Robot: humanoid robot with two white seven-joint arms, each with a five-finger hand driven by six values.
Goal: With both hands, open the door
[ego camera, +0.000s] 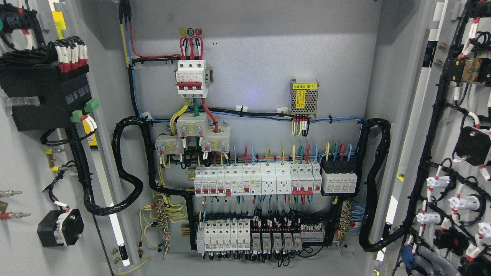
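Note:
The cabinet's two doors stand wide open. The left door (34,161) is swung out at the picture's left, its inner face carrying a black module and wiring. The right door (452,126) is swung out at the right, with black cable looms and white-capped parts on its inside. Between them the back panel (253,65) is fully exposed. My left hand does not show. A grey rounded shape with a blue part (431,263) sits at the bottom edge against the right door's lower inside; it looks like part of my right hand, but too little shows to be sure.
A red-and-white main breaker (191,76), a small power supply (304,97), rows of white breakers (257,179) and relays (261,235) fill the panel. Thick black cable looms (128,168) (374,184) bridge from the panel to each door.

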